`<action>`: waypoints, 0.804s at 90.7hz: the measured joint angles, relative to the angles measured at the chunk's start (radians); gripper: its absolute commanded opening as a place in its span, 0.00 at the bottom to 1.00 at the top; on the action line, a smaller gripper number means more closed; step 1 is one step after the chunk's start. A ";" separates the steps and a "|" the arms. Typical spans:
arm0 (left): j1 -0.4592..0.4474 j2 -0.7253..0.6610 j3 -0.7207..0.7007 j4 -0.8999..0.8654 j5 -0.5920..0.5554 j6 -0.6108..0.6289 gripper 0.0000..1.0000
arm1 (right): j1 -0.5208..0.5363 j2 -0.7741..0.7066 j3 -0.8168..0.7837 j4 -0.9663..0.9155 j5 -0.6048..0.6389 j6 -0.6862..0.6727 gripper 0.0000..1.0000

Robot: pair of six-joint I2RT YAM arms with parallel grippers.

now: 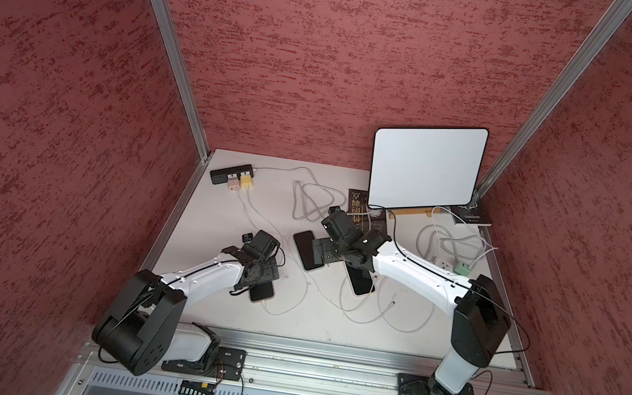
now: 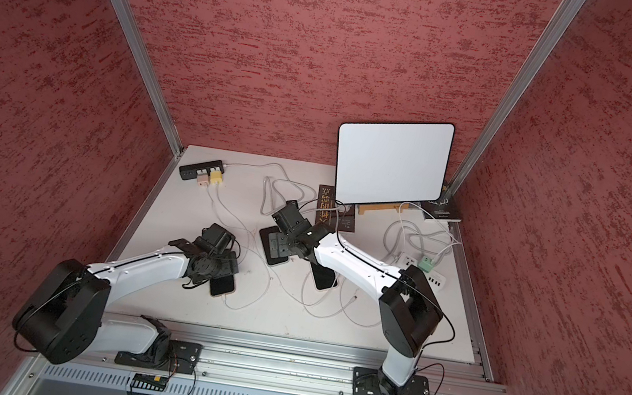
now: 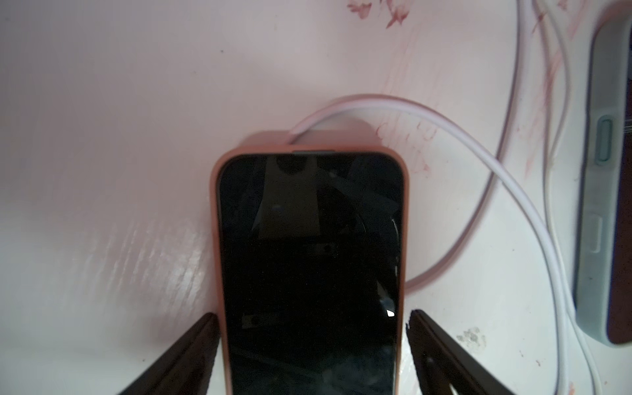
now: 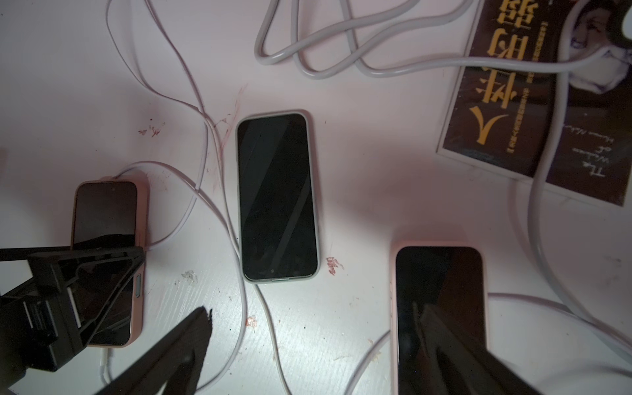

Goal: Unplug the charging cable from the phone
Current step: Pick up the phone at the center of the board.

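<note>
Left fingers (image 3: 191, 352) sit around the pink phone (image 3: 309, 256), squeezing or not I cannot tell; the wide-open right fingers (image 4: 178, 352) should next pull its cable (image 4: 103, 362) out.

Look down steeply from high at the front, in both top views, over the two arm bases onto the whole table (image 1: 308, 327) and up the red walls; give almost one picture twice, shifted slightly sideways. Sits very near at the left wrist, facing down along the pink-cased phone (image 3: 309, 273) between the tips of the left gripper (image 3: 313, 319). Hangs higher at the right wrist, past the right gripper (image 4: 314, 309), facing down on three phones and loose cables (image 4: 245, 307). Share the pink-cased phone and the grey-cased phone (image 4: 277, 196) across all four views
</note>
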 measured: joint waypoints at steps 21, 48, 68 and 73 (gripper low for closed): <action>0.001 0.012 0.006 0.003 -0.013 0.004 0.81 | 0.000 0.000 0.000 0.001 -0.012 0.000 0.99; 0.001 0.016 0.015 -0.004 -0.016 0.005 0.52 | 0.000 0.000 -0.005 0.011 -0.028 -0.001 0.99; 0.001 -0.008 0.048 -0.053 -0.039 0.019 0.36 | 0.000 0.000 -0.071 0.072 -0.097 -0.022 0.96; 0.001 -0.024 0.064 -0.064 -0.045 0.026 0.34 | 0.000 -0.002 -0.101 0.100 -0.125 -0.030 0.94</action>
